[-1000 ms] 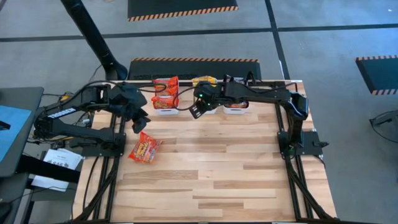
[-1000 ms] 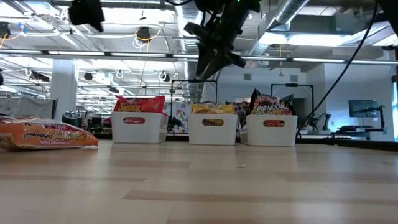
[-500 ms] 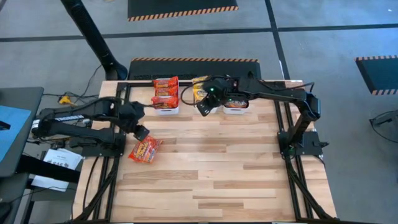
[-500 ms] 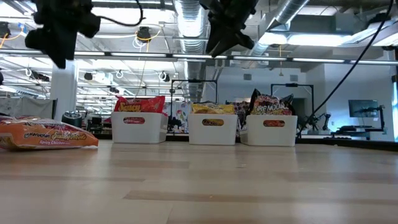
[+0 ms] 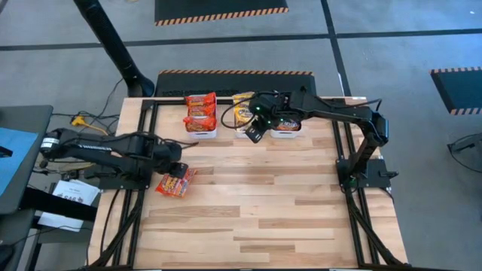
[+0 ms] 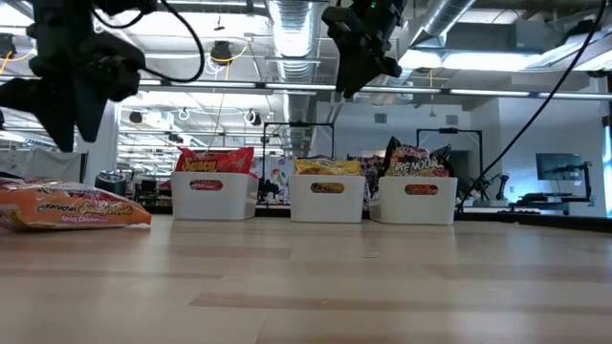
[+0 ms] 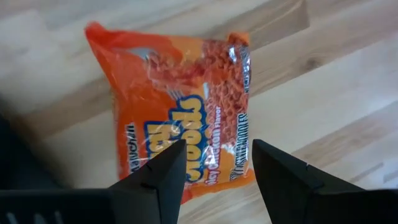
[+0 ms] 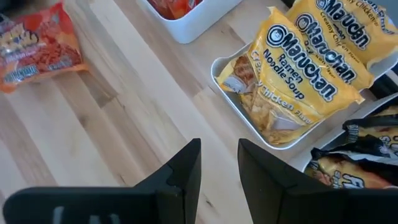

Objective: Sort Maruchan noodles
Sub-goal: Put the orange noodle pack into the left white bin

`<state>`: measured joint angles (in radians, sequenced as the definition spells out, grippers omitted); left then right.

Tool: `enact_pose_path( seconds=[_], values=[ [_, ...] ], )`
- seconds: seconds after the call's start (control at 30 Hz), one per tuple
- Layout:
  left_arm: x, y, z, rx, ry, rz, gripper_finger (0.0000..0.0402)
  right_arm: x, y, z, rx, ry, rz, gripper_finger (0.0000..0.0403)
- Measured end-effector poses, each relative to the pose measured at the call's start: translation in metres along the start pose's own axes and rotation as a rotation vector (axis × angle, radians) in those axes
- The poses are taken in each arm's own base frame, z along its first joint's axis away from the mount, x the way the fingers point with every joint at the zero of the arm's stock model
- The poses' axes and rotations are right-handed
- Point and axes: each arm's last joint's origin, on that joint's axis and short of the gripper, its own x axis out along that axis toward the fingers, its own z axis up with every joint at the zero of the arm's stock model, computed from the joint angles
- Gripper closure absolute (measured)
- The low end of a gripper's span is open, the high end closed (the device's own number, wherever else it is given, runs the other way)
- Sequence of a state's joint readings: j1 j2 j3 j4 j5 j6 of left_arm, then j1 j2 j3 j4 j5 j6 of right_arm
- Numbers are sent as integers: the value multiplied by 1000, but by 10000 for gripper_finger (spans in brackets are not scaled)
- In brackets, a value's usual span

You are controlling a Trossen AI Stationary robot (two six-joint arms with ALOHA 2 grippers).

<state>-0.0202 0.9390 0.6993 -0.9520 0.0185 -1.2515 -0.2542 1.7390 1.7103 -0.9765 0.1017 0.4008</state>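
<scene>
One orange-red Maruchan packet (image 5: 176,183) lies flat on the table's left half; it also shows in the left wrist view (image 7: 180,106) and the low view (image 6: 67,205). My left gripper (image 5: 172,167) hangs open just above it, a finger over either side of its near end (image 7: 214,180). My right gripper (image 5: 256,134) hovers open and empty (image 8: 219,168) at the near side of the middle tray. Three white trays stand at the far edge and hold red (image 5: 200,111), yellow (image 5: 243,111) and dark packets (image 5: 287,121).
The trays stand side by side in a row (image 6: 213,196) (image 6: 328,198) (image 6: 413,201), packets sticking up out of them. Bare wood spreads over the table's middle and near half (image 5: 263,211). A black frame rail runs along the far edge (image 5: 226,98).
My left gripper has come down and toward the near edge, ending over the loose orange-red packet. My right gripper has drifted a little toward the table's right and risen slightly in front of the middle tray. The packet has stayed where it lay.
</scene>
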Motion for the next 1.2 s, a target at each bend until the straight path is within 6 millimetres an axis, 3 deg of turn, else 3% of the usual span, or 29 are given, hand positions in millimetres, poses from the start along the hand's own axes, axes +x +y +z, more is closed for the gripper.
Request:
enact_pose_path(
  seconds=[0.17,0.6,0.83,0.97,1.2],
  values=[
    [20,-2,-7,-38,12,24,232,0,-4,1,-12,7,-9,271],
    [77,-19,-4,-63,6,280,232,1,-6,1,-110,9,-12,271],
    [81,-19,-3,-158,-32,335,235,1,-6,1,-139,15,-14,271],
    [81,-19,-3,-152,-29,336,266,1,-6,1,-140,16,-14,271],
    [82,-22,-3,-72,-24,305,360,1,-6,1,-140,16,-14,271]
  ],
)
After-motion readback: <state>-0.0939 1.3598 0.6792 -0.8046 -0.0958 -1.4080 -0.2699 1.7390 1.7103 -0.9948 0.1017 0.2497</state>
